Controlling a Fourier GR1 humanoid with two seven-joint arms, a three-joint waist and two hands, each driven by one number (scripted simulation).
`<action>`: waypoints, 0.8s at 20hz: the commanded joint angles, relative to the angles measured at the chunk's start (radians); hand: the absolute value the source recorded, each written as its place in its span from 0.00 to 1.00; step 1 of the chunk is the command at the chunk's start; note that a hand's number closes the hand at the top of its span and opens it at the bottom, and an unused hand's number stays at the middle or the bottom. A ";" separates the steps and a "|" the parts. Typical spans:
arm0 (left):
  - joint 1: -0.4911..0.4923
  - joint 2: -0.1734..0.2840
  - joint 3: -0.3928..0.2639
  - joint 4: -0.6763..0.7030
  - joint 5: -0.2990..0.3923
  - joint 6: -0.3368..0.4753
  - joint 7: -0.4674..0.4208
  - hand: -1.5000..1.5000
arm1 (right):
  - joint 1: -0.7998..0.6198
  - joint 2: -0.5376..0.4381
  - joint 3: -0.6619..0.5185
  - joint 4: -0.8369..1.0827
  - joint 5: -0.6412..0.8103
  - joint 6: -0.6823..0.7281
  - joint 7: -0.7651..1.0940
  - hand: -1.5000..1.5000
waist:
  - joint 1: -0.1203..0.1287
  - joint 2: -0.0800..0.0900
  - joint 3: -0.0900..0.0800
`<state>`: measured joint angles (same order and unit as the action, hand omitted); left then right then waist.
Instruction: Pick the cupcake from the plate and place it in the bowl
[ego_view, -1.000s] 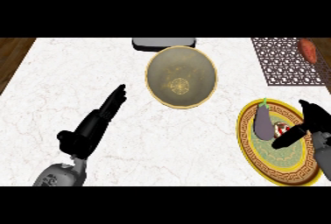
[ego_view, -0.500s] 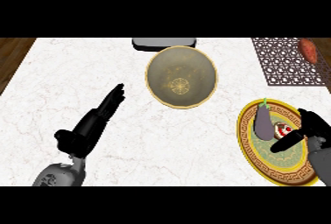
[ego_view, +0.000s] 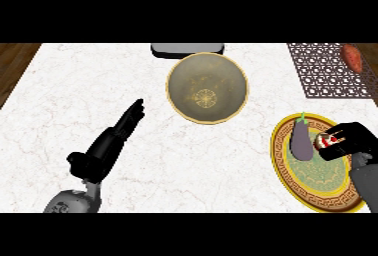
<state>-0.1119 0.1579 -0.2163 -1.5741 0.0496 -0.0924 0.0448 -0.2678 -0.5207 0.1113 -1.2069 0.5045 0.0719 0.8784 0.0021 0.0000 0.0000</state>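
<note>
A red and white cupcake sits on the gold-rimmed plate at the right, next to a purple eggplant. My right hand has its fingers curled round the cupcake from the right side, hiding part of it. The olive bowl with a gold rim stands up and left of the plate, with nothing inside. My left hand rests open on the counter at the left, fingers straight and pointing up-right.
A dark lattice trivet lies at the back right with an orange-red vegetable on it. A grey object sits behind the bowl. The wooden floor shows beyond the counter's left edge.
My right hand has shifted down and inward over the plate and its fingers have curled round the cupcake. The left hand has stayed where it was.
</note>
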 joint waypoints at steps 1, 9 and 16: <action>-0.033 -0.031 0.009 0.050 -0.028 -0.001 -0.009 0.50 | -0.013 0.061 0.005 0.071 0.105 -0.093 -0.051 1.00 | 0.000 0.001 0.000; -0.040 -0.014 0.086 0.026 -0.018 -0.067 0.003 0.50 | 0.000 0.063 -0.052 0.003 0.184 -0.050 -0.046 1.00 | -0.002 0.000 0.000; -0.081 -0.060 -0.038 0.028 -0.025 -0.093 0.030 0.50 | -0.275 0.353 0.505 -0.157 0.311 0.137 -0.227 1.00 | 0.184 0.014 -0.006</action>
<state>-0.1745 0.1113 -0.2203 -1.5552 0.0258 -0.1608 0.0726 -0.4269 -0.2848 0.4125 -1.3213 0.7486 0.1366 0.7142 0.1167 0.0054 -0.0080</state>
